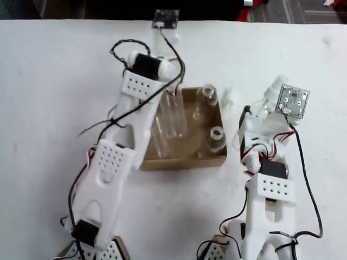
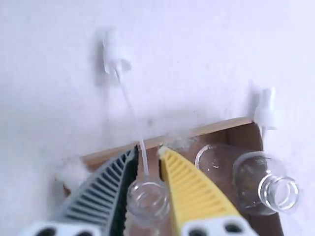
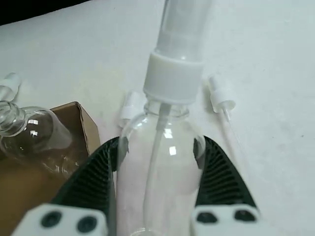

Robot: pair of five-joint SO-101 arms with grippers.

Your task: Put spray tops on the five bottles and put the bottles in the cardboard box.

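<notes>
My left gripper (image 2: 147,162) hangs over the far wall of the cardboard box (image 2: 211,130) and is shut on the neck of an open clear bottle (image 2: 146,199). A white spray top (image 2: 115,56) lies on the table beyond the box, and its thin tube runs back between my fingertips. Two more uncapped bottles (image 2: 268,189) stand in the box. To the right of the box (image 1: 184,161), my right gripper (image 3: 160,145) is shut on a clear bottle (image 3: 162,167) that carries a white spray top (image 3: 173,78) with its tube inside.
Loose spray tops (image 3: 221,101) lie on the white table beside the box's far right corner (image 1: 227,97). Two bottles (image 1: 174,116) lie flat in the box and two (image 1: 217,138) stand upright. The left arm (image 1: 135,108) crosses the box's left side, trailing black cables.
</notes>
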